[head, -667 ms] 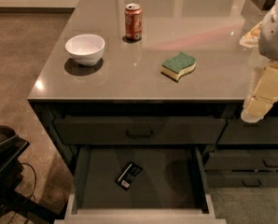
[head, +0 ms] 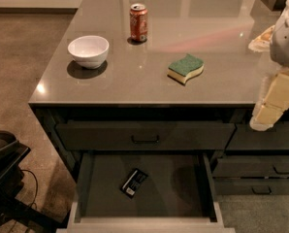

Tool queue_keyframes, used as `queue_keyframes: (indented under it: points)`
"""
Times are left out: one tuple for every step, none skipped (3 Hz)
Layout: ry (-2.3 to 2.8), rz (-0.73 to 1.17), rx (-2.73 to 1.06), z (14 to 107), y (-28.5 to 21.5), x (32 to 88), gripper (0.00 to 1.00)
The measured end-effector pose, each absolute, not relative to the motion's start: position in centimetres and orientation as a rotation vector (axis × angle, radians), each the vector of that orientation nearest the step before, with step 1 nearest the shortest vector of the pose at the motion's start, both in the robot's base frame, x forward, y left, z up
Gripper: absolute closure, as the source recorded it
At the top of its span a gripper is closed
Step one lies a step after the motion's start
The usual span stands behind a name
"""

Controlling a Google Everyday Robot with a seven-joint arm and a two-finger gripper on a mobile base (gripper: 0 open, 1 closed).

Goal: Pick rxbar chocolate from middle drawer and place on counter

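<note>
Down at the bottom of the view, the middle drawer (head: 176, 191) stands pulled wide open, its dark floor on full show and its pale front edge running along the lower frame. And there's our target: the rxbar chocolate (head: 134, 182) lies flat on that floor, a little left of centre, turned on a diagonal with its white label end toward the drawer's front. Nothing touches it, and it sits apart from every drawer wall.

Over on the right edge, the tool (head: 266, 111) hangs well above the table top, near its front rim and above the narrower right-hand drawers (head: 261, 171). It is well apart from the bar and outside the open drawer. It is spread wide open. It shows as pale blocky parts under the white arm (head: 286, 30).

Up on the table (head: 135, 79), three things are in plain sight. A white bowl (head: 88, 51) sits upright near the left edge. A red can (head: 138, 22) stands farther back. A green-and-yellow sponge (head: 185, 68) rests green side up near the middle, well apart from both. Behind the arm, a pale item (head: 262, 39) lies partly hidden on the right side of the slab.

Just above the open drawer, the top drawer front (head: 101, 136) is shut, its dark bar handle (head: 145, 140) centred. At lower left, some dark equipment (head: 4, 166) rests on the brown floor (head: 18, 72).
</note>
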State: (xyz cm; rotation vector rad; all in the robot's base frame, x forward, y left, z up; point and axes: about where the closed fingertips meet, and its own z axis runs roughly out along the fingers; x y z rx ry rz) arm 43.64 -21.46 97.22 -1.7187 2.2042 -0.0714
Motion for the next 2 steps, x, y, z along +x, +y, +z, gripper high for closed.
queue_keyframes:
  points:
    - [2.131, -0.032, -1.692, 95.9, -20.1, 41.5, 0.00]
    - [2.086, 0.133, -1.623, 89.8, -17.8, 39.8, 0.00]
